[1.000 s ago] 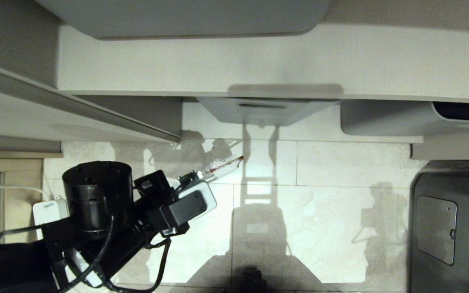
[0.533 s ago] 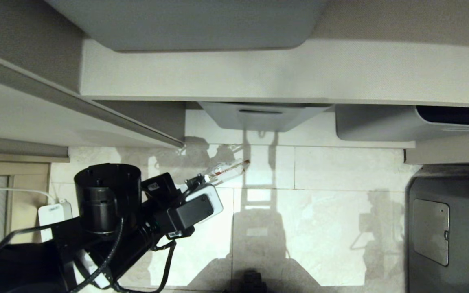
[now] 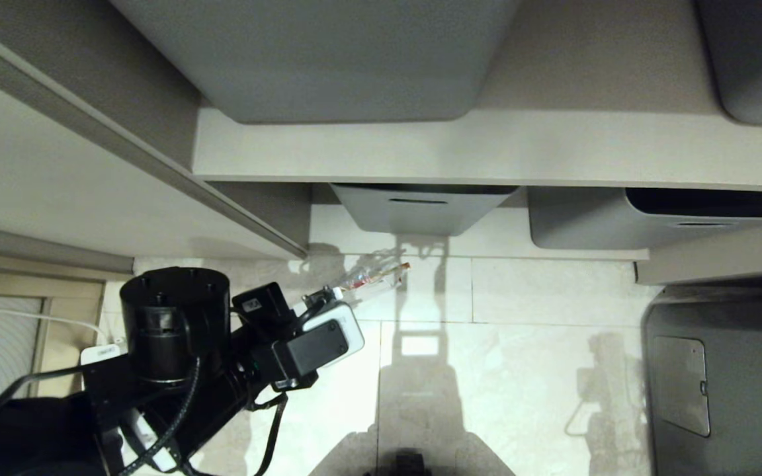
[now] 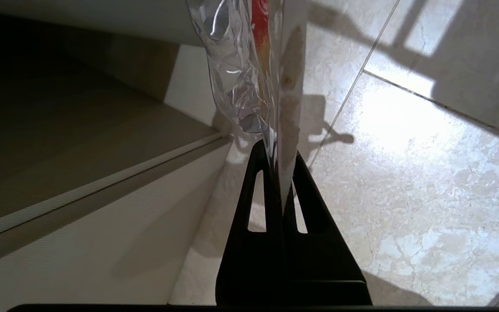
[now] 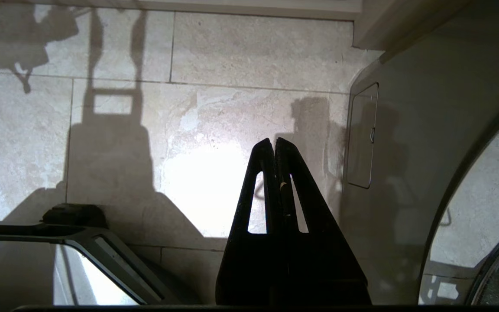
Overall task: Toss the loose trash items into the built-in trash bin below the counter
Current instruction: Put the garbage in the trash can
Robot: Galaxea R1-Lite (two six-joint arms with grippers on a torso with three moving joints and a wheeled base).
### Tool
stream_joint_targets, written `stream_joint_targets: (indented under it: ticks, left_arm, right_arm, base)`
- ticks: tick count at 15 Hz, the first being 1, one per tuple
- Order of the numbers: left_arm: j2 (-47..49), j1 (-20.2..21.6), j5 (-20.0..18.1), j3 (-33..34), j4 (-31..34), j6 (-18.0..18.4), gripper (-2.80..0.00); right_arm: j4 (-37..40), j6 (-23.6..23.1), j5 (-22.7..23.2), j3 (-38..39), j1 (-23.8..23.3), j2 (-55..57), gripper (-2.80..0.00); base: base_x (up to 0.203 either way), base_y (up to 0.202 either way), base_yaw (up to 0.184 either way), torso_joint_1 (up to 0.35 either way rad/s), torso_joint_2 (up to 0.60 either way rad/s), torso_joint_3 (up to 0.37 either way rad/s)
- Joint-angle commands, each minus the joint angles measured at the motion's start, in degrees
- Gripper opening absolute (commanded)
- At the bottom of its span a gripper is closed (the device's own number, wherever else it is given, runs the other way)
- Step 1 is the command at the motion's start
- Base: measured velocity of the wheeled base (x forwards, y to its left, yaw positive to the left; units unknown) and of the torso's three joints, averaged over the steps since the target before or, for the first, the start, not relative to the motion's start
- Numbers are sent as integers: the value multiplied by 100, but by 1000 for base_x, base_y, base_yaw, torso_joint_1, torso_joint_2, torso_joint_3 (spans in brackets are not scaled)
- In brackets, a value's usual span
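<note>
My left gripper (image 3: pixel 332 293) hangs over the pale tiled floor, in front of the low shelves, and is shut on a clear wrapper with a red and yellow edge (image 3: pixel 376 272). The left wrist view shows the crumpled wrapper (image 4: pixel 241 78) standing out past the pinched black fingertips of the left gripper (image 4: pixel 277 149). In its own wrist view my right gripper (image 5: pixel 274 141) is parked above the floor, shut with nothing in it. The built-in trash bin and the counter are out of view.
Grey tubs with slot handles (image 3: pixel 414 208) (image 3: pixel 592 218) sit under a beige shelf (image 3: pixel 487 149), with another tub (image 3: pixel 328 59) on top. A grey unit with a small hatch (image 3: pixel 718 370) stands at the right. A white adapter (image 3: pixel 100 354) lies at the left.
The whole head view has shifted: the shelves and tubs have slid down as the camera moved. The left gripper stays shut on the wrapper.
</note>
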Motion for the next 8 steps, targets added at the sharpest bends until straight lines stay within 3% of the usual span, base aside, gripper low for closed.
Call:
stream_joint_targets:
  ticks: [1, 4, 8]
  left_arm:
    - [-64, -3, -104, 40, -56, 44, -280]
    - [-136, -13, -330, 72, -89, 27, -280]
    - [-132, -48, -1227, 203, -64, 60, -280]
  right_arm:
    - [-4, -2, 2, 0, 2, -9, -280]
    - [-4, -2, 2, 0, 2, -9, -280]
    - [-4, -2, 2, 0, 2, -9, -280]
  base:
    - [0, 0, 0, 5, 0, 212]
    - [0, 0, 0, 2, 2, 200]
    - [0, 0, 0, 2, 2, 204]
